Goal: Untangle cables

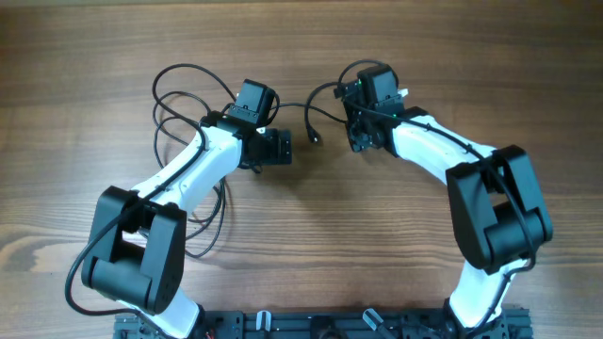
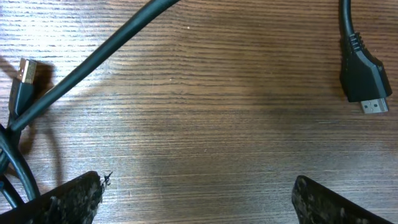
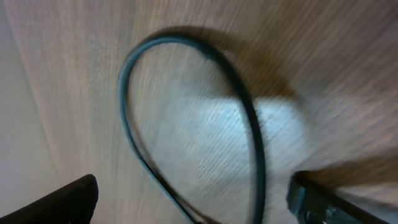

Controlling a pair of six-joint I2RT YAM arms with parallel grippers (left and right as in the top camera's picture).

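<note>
Several thin black cables lay in loose overlapping loops on the left part of the table, passing under the left arm and trailing toward the near edge. The left pincer hung just right of those loops. Only its wrist view showed the state: the left pincer was spread wide, both fingers low over bare wood and gripping nothing. That view also brought out details the overhead lacked: a small metal-tipped connector at the left beside a slanting cord, and a broad silver-tipped plug at the upper right, apart from the fingers.

From above, one loose plug end rested on the table between the two arms. The right pincer sat beside a cable loop. Its wrist view was blurred, yet the right pincer was plainly apart, holding nothing, with a curved cable loop lying on the wood ahead of its fingers.
</note>
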